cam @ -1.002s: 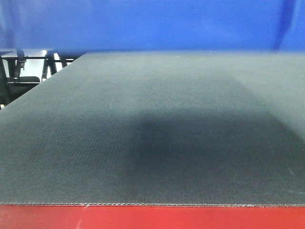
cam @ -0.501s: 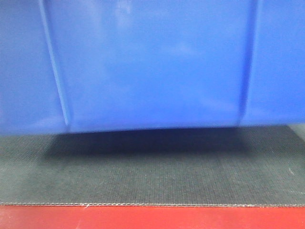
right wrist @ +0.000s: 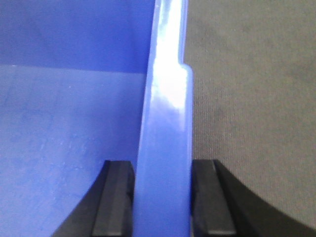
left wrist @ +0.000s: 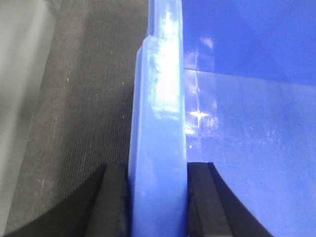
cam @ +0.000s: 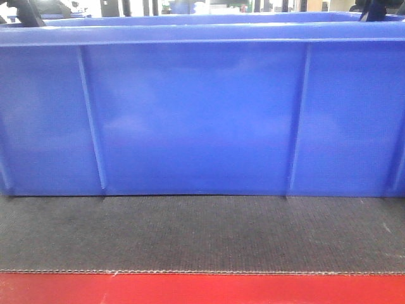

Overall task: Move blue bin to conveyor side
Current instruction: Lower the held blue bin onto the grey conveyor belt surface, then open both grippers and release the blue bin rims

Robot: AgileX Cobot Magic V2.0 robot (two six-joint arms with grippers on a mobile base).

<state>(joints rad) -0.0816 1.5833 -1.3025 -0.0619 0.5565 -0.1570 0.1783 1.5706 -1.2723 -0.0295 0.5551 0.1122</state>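
The blue bin (cam: 196,120) stands on the conveyor (cam: 202,234), and its long ribbed wall fills the front view. Its lower edge meets the dark belt a short way behind the red strip (cam: 202,288). My left gripper (left wrist: 158,197) is shut on the bin's left end rim (left wrist: 160,113), one black finger outside over the belt (left wrist: 89,98) and one inside the bin. My right gripper (right wrist: 162,197) is shut on the opposite end rim (right wrist: 165,113) in the same way, with belt (right wrist: 247,98) to its right. Dark parts of both arms show at the top corners of the front view.
A pale grey surface (left wrist: 19,98) borders the belt at the far left of the left wrist view. Behind the bin's rim, bits of dark framework and a bright room (cam: 190,6) show. A strip of bare belt lies between bin and red edge.
The bin has come down. A second ago only its underside showed at the top of the front view, then it hung low over the belt. Now it rests on the belt.
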